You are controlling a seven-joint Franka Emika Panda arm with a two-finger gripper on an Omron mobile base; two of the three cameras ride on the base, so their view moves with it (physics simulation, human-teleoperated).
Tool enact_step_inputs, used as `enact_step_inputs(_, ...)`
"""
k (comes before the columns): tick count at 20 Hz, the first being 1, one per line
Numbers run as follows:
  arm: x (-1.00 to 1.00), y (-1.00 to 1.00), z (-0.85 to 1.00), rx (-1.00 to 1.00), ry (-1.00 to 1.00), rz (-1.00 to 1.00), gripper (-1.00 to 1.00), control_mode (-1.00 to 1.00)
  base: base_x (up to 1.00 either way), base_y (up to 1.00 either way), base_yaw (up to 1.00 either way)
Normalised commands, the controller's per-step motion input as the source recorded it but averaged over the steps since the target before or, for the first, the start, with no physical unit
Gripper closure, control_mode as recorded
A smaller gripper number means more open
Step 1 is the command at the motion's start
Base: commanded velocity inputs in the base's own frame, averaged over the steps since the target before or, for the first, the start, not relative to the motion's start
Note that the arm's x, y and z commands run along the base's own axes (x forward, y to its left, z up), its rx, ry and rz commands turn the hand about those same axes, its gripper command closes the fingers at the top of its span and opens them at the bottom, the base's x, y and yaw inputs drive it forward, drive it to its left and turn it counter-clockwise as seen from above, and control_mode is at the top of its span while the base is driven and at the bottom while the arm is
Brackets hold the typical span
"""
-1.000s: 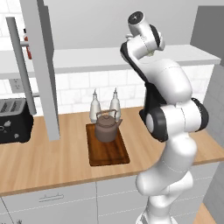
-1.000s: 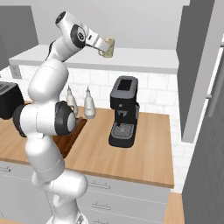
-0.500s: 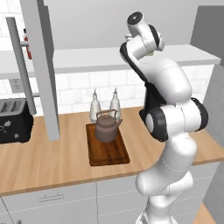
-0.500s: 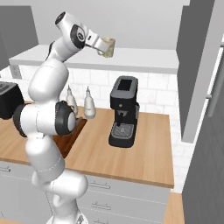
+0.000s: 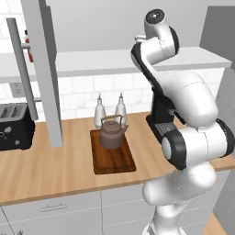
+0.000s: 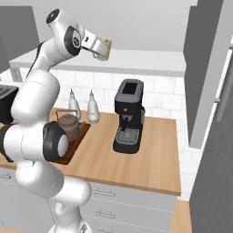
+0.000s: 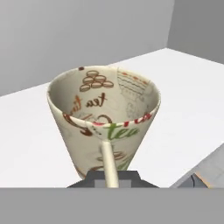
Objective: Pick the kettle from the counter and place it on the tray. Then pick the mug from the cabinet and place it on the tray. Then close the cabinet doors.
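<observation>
Gripper (image 6: 101, 48) is pinched on the mug (image 7: 105, 120) handle at the upper left of the right base view, over the white cabinet shelf (image 7: 183, 96); mug looks light, rigid, glazed-slick and chippable, so the thin handle is the workable hold.

We see bare white shelf (image 7: 183, 92) all round the mug (image 7: 105, 118). Below, the tray's (image 5: 114, 161) front half lies bare, while the kettle (image 5: 111, 133) takes its rear end, two white bottles (image 5: 110, 110) stand just behind it, and a coffee machine (image 6: 128, 116) blocks the counter (image 6: 150, 159) toward its right end.
</observation>
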Motion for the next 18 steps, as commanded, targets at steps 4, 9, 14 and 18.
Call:
enact_step_inputs(4,-0.99,0.0,0.0,0.0,-0.13,0.31,1.0,-1.0,0.0,0.0,0.0)
enact_step_inputs(9,-1.0,0.01,-0.05,0.0,-0.07,0.45,1.0,-1.0,0.0,0.0,0.0)
enact_step_inputs(14,-0.86,0.05,-0.09,0.0,-0.03,0.6,1.0,-1.0,0.0,0.0,0.0)
enact_step_inputs(18,-0.78,0.11,-0.1,-0.01,0.0,0.72,1.0,-1.0,0.0,0.0,0.0)
